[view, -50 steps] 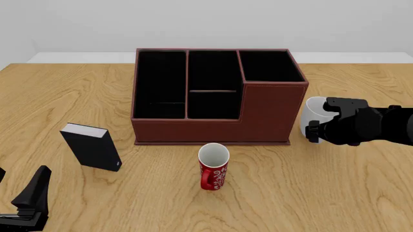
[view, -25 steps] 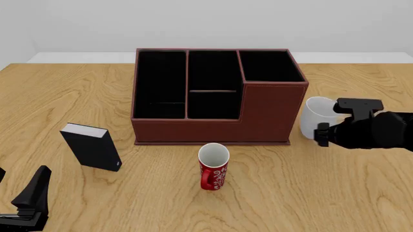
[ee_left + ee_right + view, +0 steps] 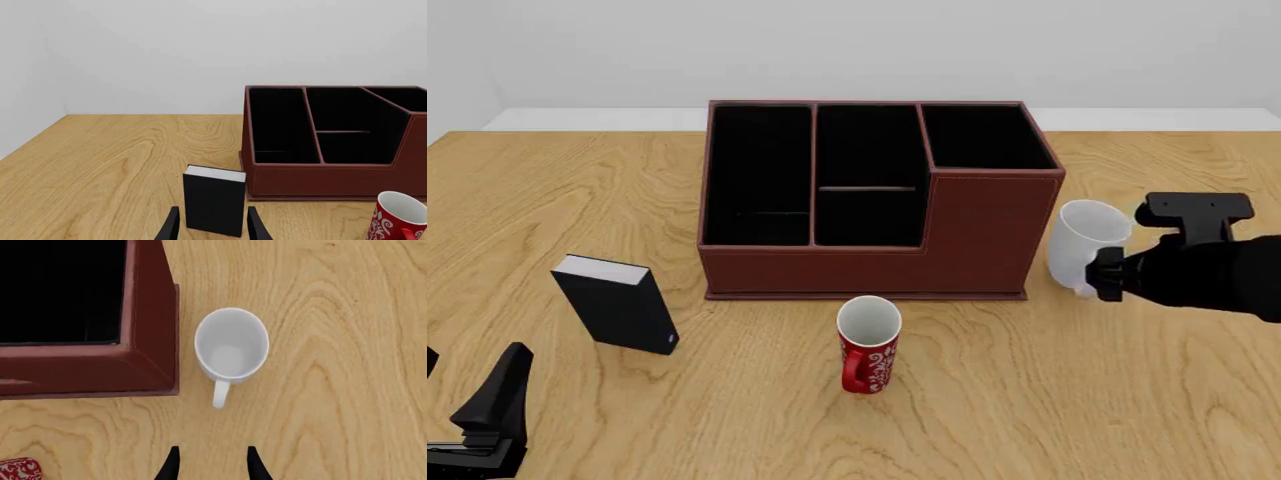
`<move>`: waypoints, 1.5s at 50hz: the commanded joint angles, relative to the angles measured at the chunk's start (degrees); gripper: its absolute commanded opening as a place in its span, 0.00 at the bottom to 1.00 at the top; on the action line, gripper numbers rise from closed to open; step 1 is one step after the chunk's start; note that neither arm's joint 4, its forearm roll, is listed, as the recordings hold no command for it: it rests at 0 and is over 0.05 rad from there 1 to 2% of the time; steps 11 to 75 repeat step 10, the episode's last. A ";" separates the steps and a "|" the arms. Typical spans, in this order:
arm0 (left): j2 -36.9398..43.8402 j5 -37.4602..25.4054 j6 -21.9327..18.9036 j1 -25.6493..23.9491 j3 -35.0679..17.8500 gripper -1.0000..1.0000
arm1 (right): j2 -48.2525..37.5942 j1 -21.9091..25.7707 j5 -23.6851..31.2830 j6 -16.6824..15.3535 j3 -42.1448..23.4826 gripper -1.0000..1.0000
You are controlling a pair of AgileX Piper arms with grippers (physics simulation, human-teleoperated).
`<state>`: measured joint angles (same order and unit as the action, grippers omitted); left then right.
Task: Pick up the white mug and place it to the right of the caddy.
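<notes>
Glossy ceramic mug (image 3: pixel 1085 243): plain white
Leather-look rectangular caddy (image 3: pixel 988 232): red-brown, black lining
Patterned mug (image 3: pixel 868 354): red, white swirls
Small box (image 3: pixel 618 305): black, white top

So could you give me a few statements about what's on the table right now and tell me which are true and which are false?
1. The white mug stands upright on the table to the right of the caddy. True.
2. The right gripper is clamped on the white mug. False: its fingers are open and clear of the mug, with bare table between them.
3. The red mug sits inside one of the caddy's compartments. False: it stands on the table in front of the caddy.
4. A black box with a white top stands to the left of the caddy. True.
5. The left gripper holds nothing. True.
</notes>
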<state>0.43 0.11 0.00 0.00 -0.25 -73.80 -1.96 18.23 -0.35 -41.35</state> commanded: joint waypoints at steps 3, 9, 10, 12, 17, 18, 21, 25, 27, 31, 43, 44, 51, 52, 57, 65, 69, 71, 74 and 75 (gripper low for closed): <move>0.00 0.00 0.00 0.00 0.00 1.00 | 3.69 0.58 1.16 -0.19 0.68 1.00; 0.00 0.00 0.00 0.00 0.00 1.00 | 5.66 1.79 1.93 0.03 0.49 1.00; 0.00 0.00 0.00 0.00 0.00 1.00 | 6.03 1.91 2.13 -0.04 0.33 1.00; 0.00 0.00 0.00 0.00 0.00 1.00 | 6.03 1.91 2.13 -0.04 0.33 1.00; 0.00 0.00 0.00 0.00 0.00 1.00 | 6.03 1.91 2.13 -0.04 0.33 1.00; 0.00 0.00 0.00 0.00 0.00 1.00 | 6.03 1.91 2.13 -0.04 0.33 1.00; 0.00 0.00 0.00 0.00 0.00 1.00 | 6.03 1.91 2.13 -0.04 0.33 1.00; 0.00 0.00 0.00 0.00 0.00 1.00 | 6.03 1.91 2.13 -0.04 0.33 1.00; 0.00 0.00 0.00 0.00 0.00 1.00 | 6.03 1.91 2.13 -0.04 0.33 1.00; 0.00 0.00 0.00 0.00 0.00 1.00 | 6.03 1.91 2.13 -0.04 0.33 1.00; 0.00 0.00 0.00 0.00 0.00 1.00 | 6.03 1.91 2.13 -0.04 0.33 1.00; 0.00 0.00 0.00 0.00 0.00 1.00 | 6.03 1.91 2.13 -0.04 0.33 1.00; 0.00 0.00 0.00 0.00 0.00 1.00 | 6.03 1.91 2.13 -0.04 0.33 1.00; 0.00 0.00 0.00 0.00 0.00 1.00 | 6.03 1.91 2.13 -0.04 0.33 1.00; 0.00 0.00 0.00 0.00 0.00 1.00 | 6.03 1.91 2.13 -0.04 0.33 1.00; 0.00 0.00 0.00 0.00 0.00 1.00 | 6.03 1.91 2.13 -0.04 0.33 1.00; 0.00 0.00 0.00 0.00 0.00 1.00 | 6.03 1.91 2.13 -0.04 0.33 1.00; 0.00 0.00 0.00 0.00 0.00 1.00 | 6.03 1.91 2.13 -0.04 0.33 1.00; 0.00 0.00 0.00 0.00 0.00 1.00 | 6.03 1.91 2.13 -0.04 0.33 1.00; 0.00 0.00 0.00 0.00 0.00 1.00 | 6.03 1.91 2.13 -0.04 0.33 1.00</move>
